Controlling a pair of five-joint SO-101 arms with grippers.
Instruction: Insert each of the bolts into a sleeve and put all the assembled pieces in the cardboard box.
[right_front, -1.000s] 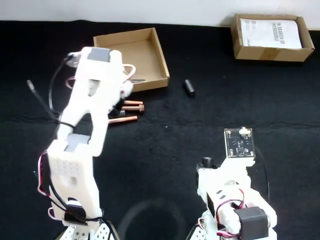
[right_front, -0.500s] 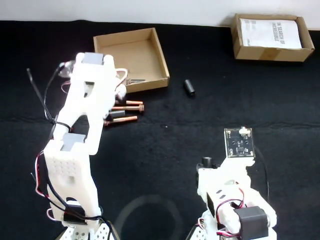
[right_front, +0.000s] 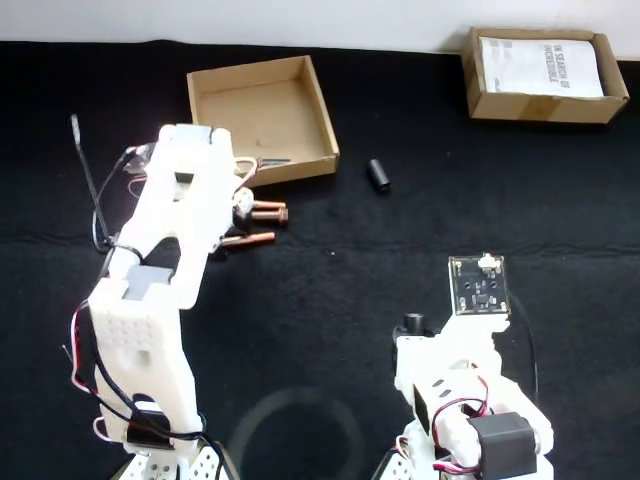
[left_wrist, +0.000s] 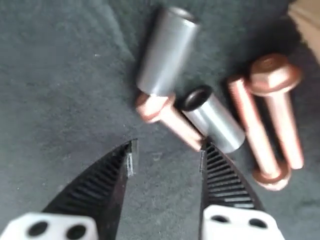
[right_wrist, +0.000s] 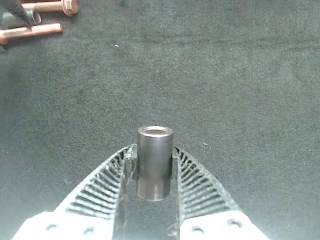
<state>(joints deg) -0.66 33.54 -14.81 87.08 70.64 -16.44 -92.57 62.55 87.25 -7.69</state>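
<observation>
- Note the left gripper (left_wrist: 167, 147) fingers apart, tips low over the desk (left_wrist: 65, 90), close by the cardboard box (right_front: 262, 72).
- Centre the gap on the shank of the copper bolt (left_wrist: 170, 117); avoid trapping the short sleeve (left_wrist: 212, 120) lying just beside one fingertip.
- Close only once the shank sits square between the fingers.
- Treat the right gripper (right_wrist: 154, 151), clamped on the upright sleeve (right_wrist: 155, 170) with its bore up, as the receiver for insertion.

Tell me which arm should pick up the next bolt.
Left. The left gripper, open, hangs right over the bolts and loose sleeves beside the cardboard box. The right gripper is shut on a sleeve, far from the bolts.
</observation>
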